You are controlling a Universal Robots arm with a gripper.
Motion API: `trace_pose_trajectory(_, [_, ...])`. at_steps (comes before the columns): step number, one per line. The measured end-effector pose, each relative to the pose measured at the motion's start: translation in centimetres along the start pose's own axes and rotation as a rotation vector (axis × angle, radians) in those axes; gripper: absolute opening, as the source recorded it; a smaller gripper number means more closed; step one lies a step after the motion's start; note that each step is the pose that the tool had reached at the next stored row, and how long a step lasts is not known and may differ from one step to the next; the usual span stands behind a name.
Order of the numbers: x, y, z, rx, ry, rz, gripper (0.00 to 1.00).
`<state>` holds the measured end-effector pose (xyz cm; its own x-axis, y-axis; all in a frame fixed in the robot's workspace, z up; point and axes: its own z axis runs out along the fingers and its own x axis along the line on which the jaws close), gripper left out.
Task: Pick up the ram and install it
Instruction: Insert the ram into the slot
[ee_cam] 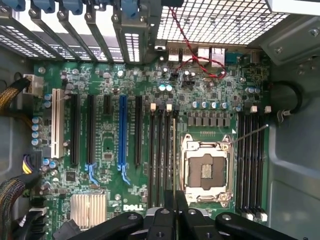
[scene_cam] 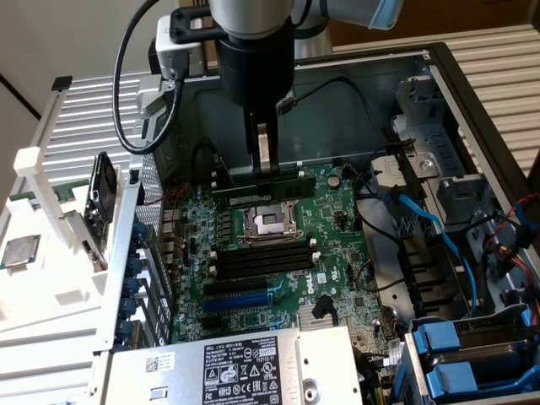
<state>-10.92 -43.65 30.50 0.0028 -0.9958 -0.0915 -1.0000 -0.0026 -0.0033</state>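
At the exterior view's left stands a white slatted plastic rack point(scene_cam: 38, 160). A square silver processor chip point(scene_cam: 18, 251) lies flat on its lower part, and a black card point(scene_cam: 101, 198) stands upright beside its inner edge. Just right of the rack is the open grey metal computer case point(scene_cam: 354, 101), with the green motherboard point(scene_cam: 337, 253) lying flat inside.

The black gripper point(scene_cam: 264, 171) reaches down into the case and is clamped on the ram point(scene_cam: 287, 184), a long, thin green circuit-board stick, near its middle. The stick is held level and on edge above the board.

In the wrist view the ram point(ee_cam: 174, 150) shows as a thin line running out from the gripper point(ee_cam: 175, 197). It lies between a bank of long black memory slots point(ee_cam: 159, 160) and the square metal processor socket point(ee_cam: 205, 170), parallel to the slots. Whether it touches a slot cannot be told.

Farther to the exterior view's right, a blue flat cable point(scene_cam: 430, 224) curves across the case, and blue plastic drive caddies point(scene_cam: 460, 354) sit in the lower corner.
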Motion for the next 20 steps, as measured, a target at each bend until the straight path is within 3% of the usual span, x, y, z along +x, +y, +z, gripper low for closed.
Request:
trace_pose_trajectory(16, [1.1, 0.01, 0.78, 0.0019, -0.0033, 0.020, 0.12])
trace_pose_trajectory(20, [1.2, 0.05, 1.37, 0.0023, -0.0048, 0.022, 0.12])
